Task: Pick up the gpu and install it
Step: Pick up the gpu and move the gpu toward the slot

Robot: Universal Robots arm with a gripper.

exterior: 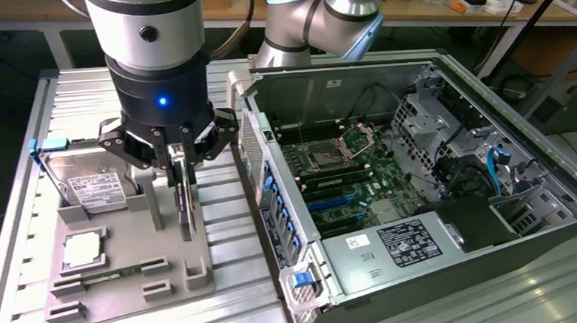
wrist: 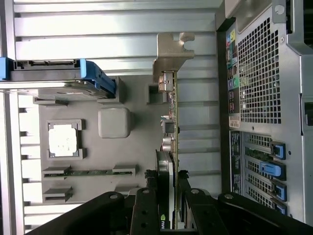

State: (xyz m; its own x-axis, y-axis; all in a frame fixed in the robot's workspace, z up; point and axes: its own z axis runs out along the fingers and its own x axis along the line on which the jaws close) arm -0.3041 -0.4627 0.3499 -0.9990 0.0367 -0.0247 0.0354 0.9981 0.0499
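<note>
While your gripper point(exterior: 180, 163) is clenched on the gpu point(exterior: 185, 211), the card is held upright in the air above the gray tray point(exterior: 124, 233) — outside the open computer case point(exterior: 324, 85), so you have seating it left.

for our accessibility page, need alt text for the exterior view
The robot's gripper grips a graphics card held upright in the air above a grey parts tray, beside an open computer case. A hard drive, a processor chip and a memory stick sit in the tray.
</note>
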